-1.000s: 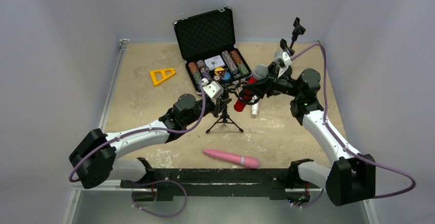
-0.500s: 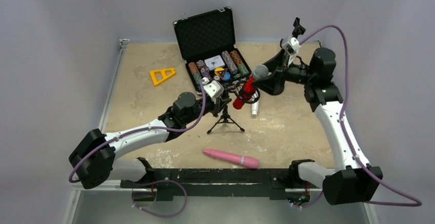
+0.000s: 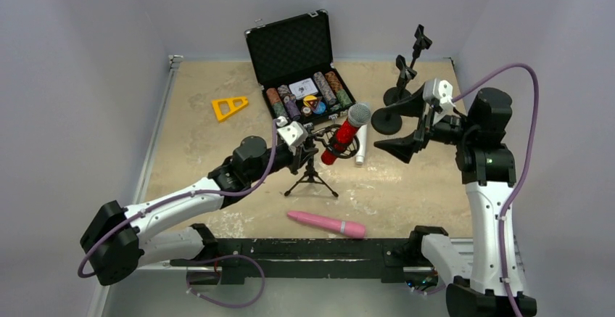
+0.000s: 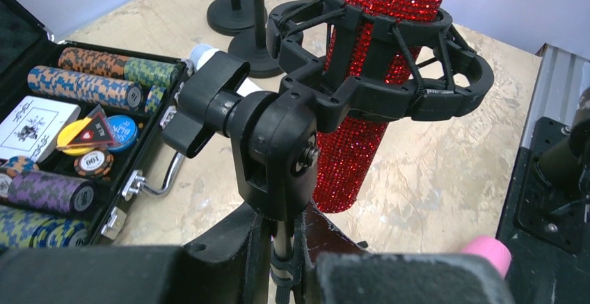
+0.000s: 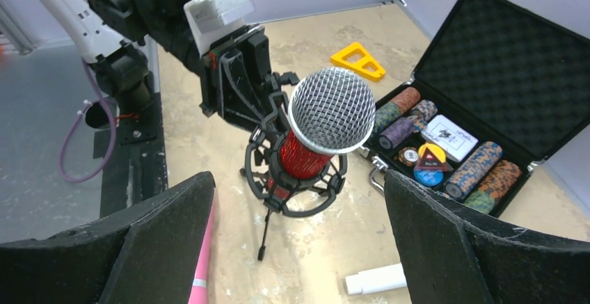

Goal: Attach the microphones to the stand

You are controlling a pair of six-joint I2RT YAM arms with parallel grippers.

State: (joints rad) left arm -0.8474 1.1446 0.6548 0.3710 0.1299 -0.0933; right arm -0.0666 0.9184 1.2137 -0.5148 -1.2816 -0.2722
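Observation:
The glittery red microphone (image 3: 339,141) with its silver mesh head (image 5: 332,111) sits tilted in the black shock mount (image 4: 379,85) of the small tripod stand (image 3: 312,178). My left gripper (image 4: 282,248) is shut on the stand's thin post just under the mount. My right gripper (image 3: 395,128) hangs to the right of the red microphone, open wide, with nothing between its fingers (image 5: 163,241). The pink microphone (image 3: 326,223) lies flat near the front edge. The white microphone (image 3: 360,147) lies on the table behind the stand.
An open black case (image 3: 290,41) of poker chips stands at the back centre. Left of it lies a yellow triangle (image 3: 229,106). Two taller black round-based stands (image 3: 389,117) rise at the back right, close behind my right gripper.
My right gripper opened, let go of the red microphone and drew back to the right. The microphone stays in the shock mount. The left arm and stand shifted slightly left.

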